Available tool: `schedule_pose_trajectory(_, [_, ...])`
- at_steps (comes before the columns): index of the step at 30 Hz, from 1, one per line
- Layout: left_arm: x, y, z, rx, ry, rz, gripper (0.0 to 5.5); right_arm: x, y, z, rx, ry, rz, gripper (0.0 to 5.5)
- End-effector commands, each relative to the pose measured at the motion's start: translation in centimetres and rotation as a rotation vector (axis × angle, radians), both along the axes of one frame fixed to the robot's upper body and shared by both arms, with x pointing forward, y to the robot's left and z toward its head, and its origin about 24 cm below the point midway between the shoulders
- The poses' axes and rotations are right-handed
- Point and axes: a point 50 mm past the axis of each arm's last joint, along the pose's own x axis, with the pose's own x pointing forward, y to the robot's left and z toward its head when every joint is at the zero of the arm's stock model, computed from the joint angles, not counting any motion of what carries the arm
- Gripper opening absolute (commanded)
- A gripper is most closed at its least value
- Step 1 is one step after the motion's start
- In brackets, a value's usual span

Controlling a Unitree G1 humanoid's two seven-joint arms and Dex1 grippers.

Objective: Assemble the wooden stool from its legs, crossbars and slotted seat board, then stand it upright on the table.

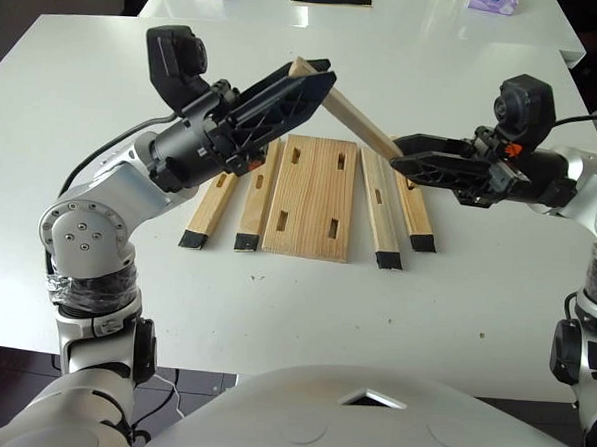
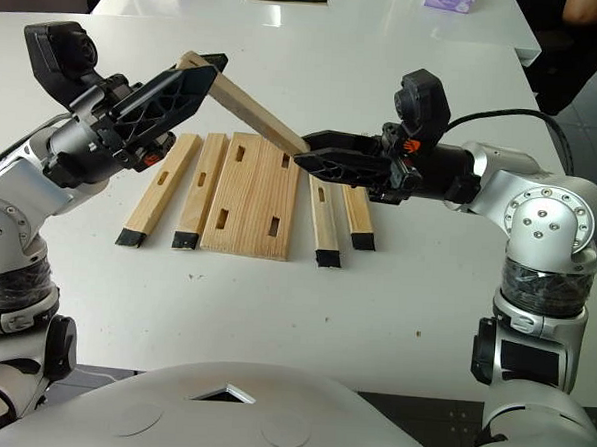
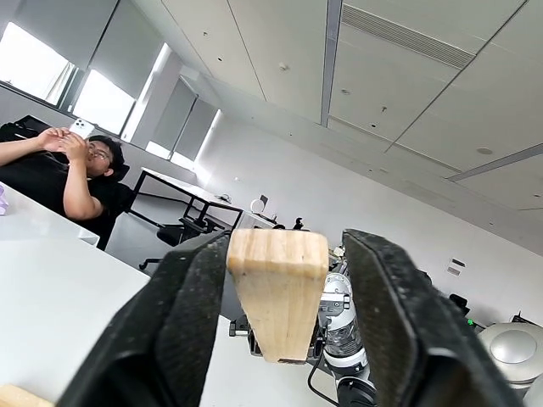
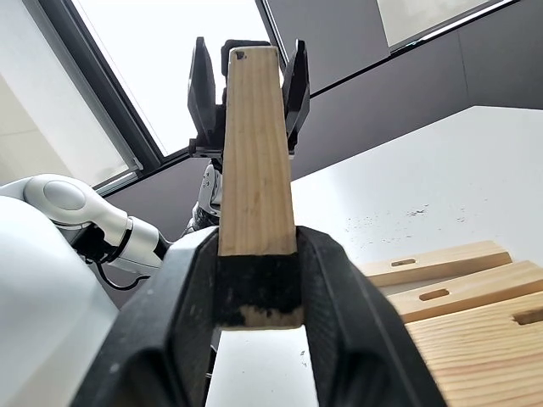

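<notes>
Ok so here's the state of things. The long pale wooden leg (image 1: 352,114) with the black-tipped end is up in the air, upper middle of the head-camera frame, held at both ends like a little bridge. It runs diagonally, high end toward the upper left, low end toward the right.

The left gripper (image 1: 314,76) comes in from the left of the frame and is clamped on the bare high end. In its wrist cam the cut end of the wood (image 3: 278,288) sits right between the two black fingers (image 3: 191,331), poking just past the tips.

The right gripper (image 1: 400,157) comes in from the right edge and is closed on the low end. Its wrist cam shows the black tip (image 4: 259,288) squeezed snug between the pads (image 4: 187,322), with the rest of the stick running straight away from it.

Below, in the centre of the frame, the flat rectangular seat board (image 1: 309,209) with four slots lies on the white table (image 1: 85,92). The held leg crosses above the board's far right corner, not touching it.

Four more wooden pieces with black near ends lie flat alongside the board. Two are on its left (image 1: 207,214) (image 1: 258,201) and two on its right (image 1: 378,203) (image 1: 417,222), all roughly parallel to it. The far end of the leftmost one is hidden under the left gripper.
</notes>
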Motion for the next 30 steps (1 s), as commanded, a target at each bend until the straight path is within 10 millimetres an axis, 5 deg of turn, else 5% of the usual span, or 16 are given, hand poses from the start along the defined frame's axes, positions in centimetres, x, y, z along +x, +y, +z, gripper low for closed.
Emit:
schedule_pose_trajectory(1, [0.0, -0.2, 0.3, 0.021, -0.028, -0.016, 1.81, -0.2, 0.3, 0.0, -0.005, -0.006, 0.010, 1.31])
schedule_pose_trajectory(4, [0.0, -0.2, 0.2, 0.026, -0.030, -0.015, 1.34, -0.1, 0.4, 0.1, -0.005, -0.006, 0.008, 1.31])
schedule_pose_trajectory(12, [0.5, 0.5, 0.1, 0.026, -0.063, 0.036, 1.30, 0.7, 0.3, 0.1, -0.008, -0.021, -0.045, 1.31])
schedule_pose_trajectory(19, [1.1, 2.0, -0.2, 0.093, -0.134, 0.127, 1.30, 1.1, 0.3, -1.3, -0.068, -0.080, -0.140, 2.38])
schedule_pose_trajectory(24, [2.8, 6.1, -1.0, 0.421, -0.280, 0.277, 1.30, 2.5, -0.7, -1.3, -0.081, -0.156, -0.270, 2.40])
schedule_pose_trajectory(30, [4.4, 11.0, -5.1, 0.922, -0.350, 0.307, 1.30, 3.9, -1.1, -1.5, -0.092, -0.238, -0.402, 2.40])
